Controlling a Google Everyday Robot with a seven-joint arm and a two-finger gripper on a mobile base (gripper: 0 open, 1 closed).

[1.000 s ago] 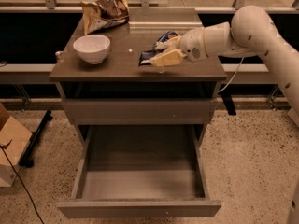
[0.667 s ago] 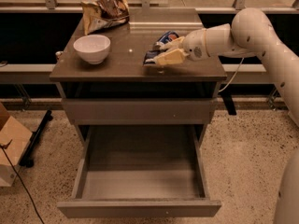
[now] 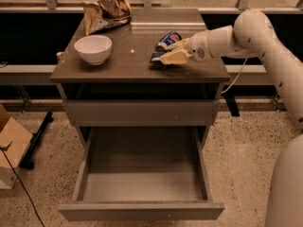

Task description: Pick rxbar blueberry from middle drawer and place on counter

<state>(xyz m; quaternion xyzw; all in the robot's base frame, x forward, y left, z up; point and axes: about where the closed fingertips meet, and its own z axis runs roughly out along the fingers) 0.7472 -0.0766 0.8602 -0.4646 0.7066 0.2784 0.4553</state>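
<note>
Gripper (image 3: 164, 56) is hovering low over the right half of the counter (image 3: 128, 65), fingers opening to release the rxbar blueberry (image 3: 155, 57). The bar's dark end is sticking out left of the fingertips. It's sitting at or just above the slab; can't tell if it's touching.

The blue soda can (image 3: 169, 38) is lying just behind the gripper, close to the upper finger. The arm (image 3: 227, 37) is reaching in from the right, wrist roughly level with the countertop.

Step in hand, as I read it, is the put-down, so the task is looking nearly done.

Doing it well:
- Be lowering until the bar's flat face is fully on the slab before completing the release. A flat, light wrapper dropped from height is going to skid on a glossy top.
- Be opening just enough to free it. A wide swing is risking a knock on the can behind.
- Be retreating up and to the right, along the arm's own line, not sweeping left across the top.
- Be keeping the bar inboard of the front edge; it's reasonably close to it here.

The white bowl (image 3: 93, 48) and crumpled snack bag (image 3: 108, 12) are sitting well apart on the left and back-left, out of the way. The middle drawer (image 3: 142, 211) is hanging pulled out below, with no bar showing on its floor.
</note>
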